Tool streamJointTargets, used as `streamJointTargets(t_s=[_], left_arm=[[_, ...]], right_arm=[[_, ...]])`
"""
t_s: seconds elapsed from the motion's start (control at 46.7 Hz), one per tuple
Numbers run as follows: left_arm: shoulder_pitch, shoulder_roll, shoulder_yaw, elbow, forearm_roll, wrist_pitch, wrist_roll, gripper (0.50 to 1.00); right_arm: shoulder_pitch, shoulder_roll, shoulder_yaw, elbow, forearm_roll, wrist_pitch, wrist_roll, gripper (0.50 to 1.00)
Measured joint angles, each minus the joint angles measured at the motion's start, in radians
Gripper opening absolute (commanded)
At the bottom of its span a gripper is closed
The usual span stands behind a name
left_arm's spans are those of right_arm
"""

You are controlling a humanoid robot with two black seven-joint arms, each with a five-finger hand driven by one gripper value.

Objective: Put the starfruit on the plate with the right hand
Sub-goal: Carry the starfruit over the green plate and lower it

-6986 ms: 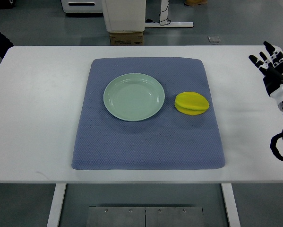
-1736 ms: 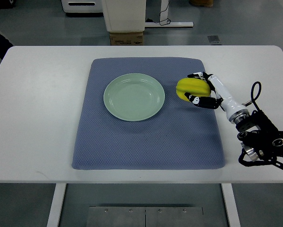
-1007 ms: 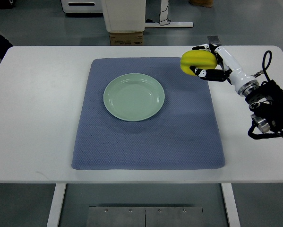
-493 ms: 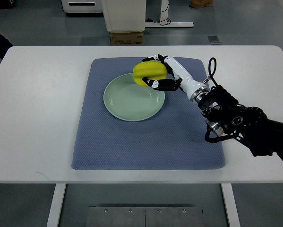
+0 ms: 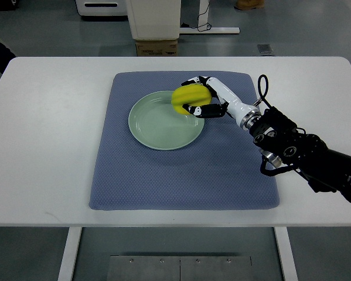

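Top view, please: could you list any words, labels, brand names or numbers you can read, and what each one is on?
None can be read: the starfruit, plate, blue mat, white table and right robot hand carry no visible text.
The cardboard box behind the table shows no legible print.

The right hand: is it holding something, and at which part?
Yes. The right hand grasps the yellow starfruit from its right side, fingers wrapped over its far and near edges, above the right rim of the green plate.

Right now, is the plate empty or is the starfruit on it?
Empty: the starfruit is in the right hand, over the plate rim.
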Motion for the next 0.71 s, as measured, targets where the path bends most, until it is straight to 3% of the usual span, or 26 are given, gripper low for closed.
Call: streamJointTargets(t_s=[0.386, 0.514, 0.707], left_arm=[[0.0, 0.0, 0.0, 0.0, 0.0, 0.0, 0.0, 1.0], [0.0, 0.0, 0.0, 0.0, 0.0, 0.0, 0.0, 1.0], [0.0, 0.0, 0.0, 0.0, 0.0, 0.0, 0.0, 1.0]], right_arm=[[-0.02, 0.0, 0.0, 0.012, 0.001, 0.035, 0.0, 0.5], [-0.02, 0.0, 0.0, 0.013, 0.001, 0.038, 0.0, 0.623], [-0.02, 0.0, -0.001, 0.015, 0.0, 0.066, 0.0, 0.918]])
